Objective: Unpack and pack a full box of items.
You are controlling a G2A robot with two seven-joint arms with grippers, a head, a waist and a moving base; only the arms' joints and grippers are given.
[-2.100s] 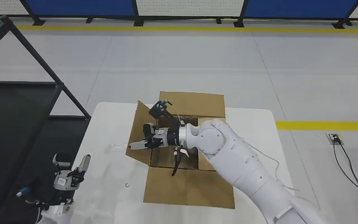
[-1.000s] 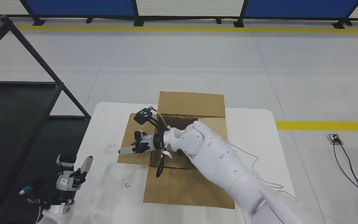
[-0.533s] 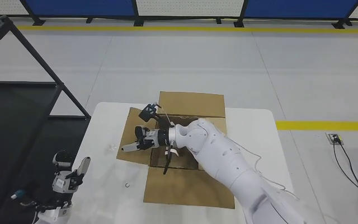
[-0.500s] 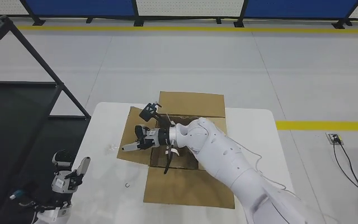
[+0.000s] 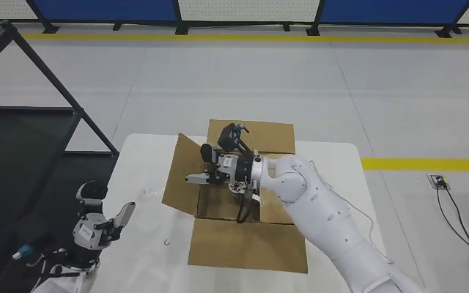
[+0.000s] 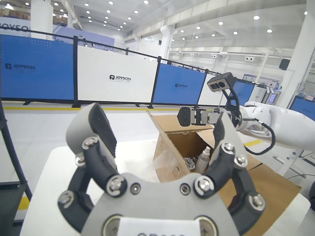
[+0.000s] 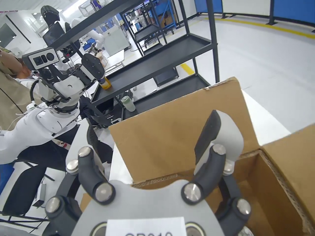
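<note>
The open cardboard box [image 5: 245, 209] sits mid-table, its left flap [image 5: 182, 183] standing upright. My right gripper [image 5: 202, 167] hovers over the box's left side, open, beside that flap; in the right wrist view the flap [image 7: 172, 133] rises between its spread fingers [image 7: 216, 128] with nothing gripped. My left gripper [image 5: 117, 222] is open and empty at the table's front left corner, well away from the box. From the left wrist view, past my left gripper [image 6: 160, 133], the box [image 6: 169, 146] holds a white bottle [image 6: 205, 157] and other small items.
Crumpled clear plastic [image 5: 150, 193] and a small ring [image 5: 168, 242] lie on the white table [image 5: 139, 157] left of the box. A black shelf rack [image 5: 37, 168] stands beyond the table's left edge. The box's front flap [image 5: 245, 245] lies flat.
The right gripper had pressed the left flap down flat; it has since pulled back right over the box, and the flap stands up again. The left gripper has risen and shifted slightly right.
</note>
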